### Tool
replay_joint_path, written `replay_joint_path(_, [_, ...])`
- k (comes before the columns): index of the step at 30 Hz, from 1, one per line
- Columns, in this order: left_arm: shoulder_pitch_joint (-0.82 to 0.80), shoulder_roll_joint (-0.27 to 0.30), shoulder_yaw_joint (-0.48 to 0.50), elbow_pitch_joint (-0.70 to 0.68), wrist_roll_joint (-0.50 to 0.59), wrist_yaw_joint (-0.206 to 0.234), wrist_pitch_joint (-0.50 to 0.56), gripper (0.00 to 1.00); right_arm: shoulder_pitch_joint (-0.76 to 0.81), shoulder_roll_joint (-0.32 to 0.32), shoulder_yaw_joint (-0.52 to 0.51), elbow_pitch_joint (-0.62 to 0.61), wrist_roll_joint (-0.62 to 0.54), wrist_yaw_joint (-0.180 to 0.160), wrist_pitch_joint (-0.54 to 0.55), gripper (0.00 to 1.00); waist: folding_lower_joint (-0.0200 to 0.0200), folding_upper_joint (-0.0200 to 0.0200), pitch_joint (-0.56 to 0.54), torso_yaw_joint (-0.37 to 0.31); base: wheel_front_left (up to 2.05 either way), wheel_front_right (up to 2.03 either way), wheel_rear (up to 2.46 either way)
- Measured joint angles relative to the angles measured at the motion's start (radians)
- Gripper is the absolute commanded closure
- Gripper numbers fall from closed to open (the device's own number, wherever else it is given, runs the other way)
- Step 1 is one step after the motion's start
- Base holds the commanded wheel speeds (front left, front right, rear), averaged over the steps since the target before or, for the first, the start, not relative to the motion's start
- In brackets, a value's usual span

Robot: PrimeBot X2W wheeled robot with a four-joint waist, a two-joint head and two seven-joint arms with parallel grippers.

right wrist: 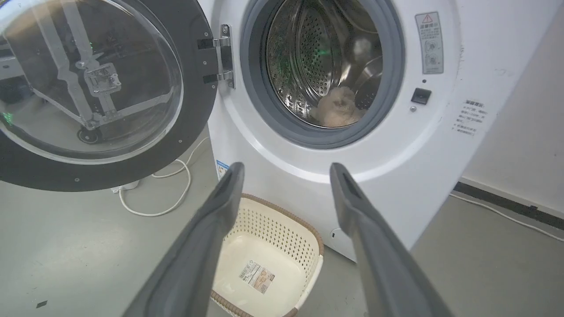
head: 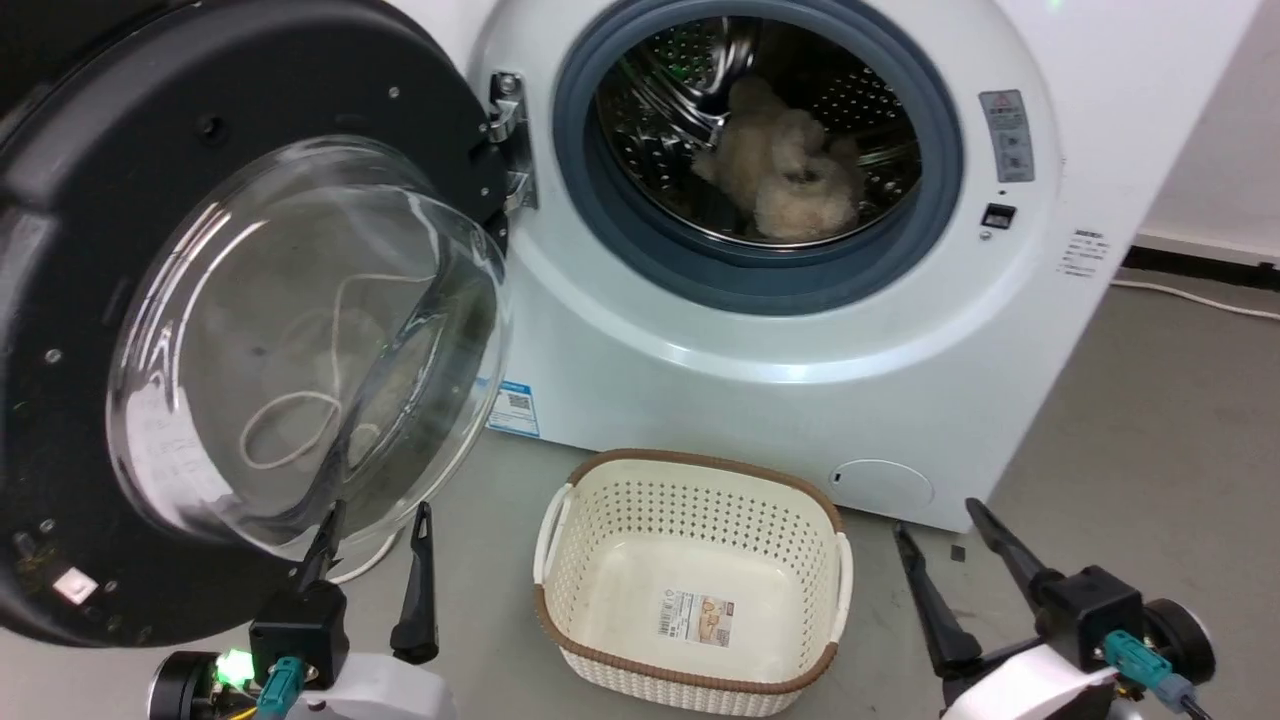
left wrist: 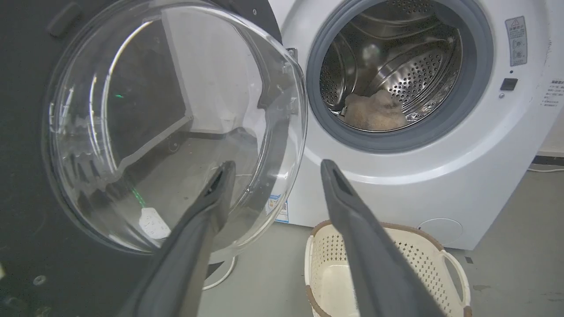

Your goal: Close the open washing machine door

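The washing machine door (head: pixel 230 320), black-rimmed with a bulging clear glass bowl, stands swung wide open on its hinge at the left of the white washing machine (head: pixel 780 330). The steel drum holds a beige fluffy item (head: pixel 785 165). My left gripper (head: pixel 378 515) is open at the lower left, its fingertips just under the glass bowl's lower edge; in the left wrist view the door (left wrist: pixel 167 123) looms close above that gripper (left wrist: pixel 275 169). My right gripper (head: pixel 940 518) is open at the lower right, apart from the machine (right wrist: pixel 352 132) and the door (right wrist: pixel 101 88).
A cream perforated basket (head: pixel 690 500) with a brown rim sits on the grey floor before the machine, between my grippers. A white cable (right wrist: pixel 163 193) lies on the floor under the door. A wall and another cable (head: pixel 1200 300) run at the right.
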Motion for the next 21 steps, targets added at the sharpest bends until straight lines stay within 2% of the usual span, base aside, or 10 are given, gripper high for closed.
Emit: replay_joint_path(21, [0.025, 0.001, 0.007, -0.04, 0.0, 0.017, -0.044, 0.0, -0.041, -0.006, 0.086, 0.046, 0.02, 0.0, -0.044, 0.0, 0.0, 0.0, 0.005, 0.09, 0.0, 0.0, 0.0])
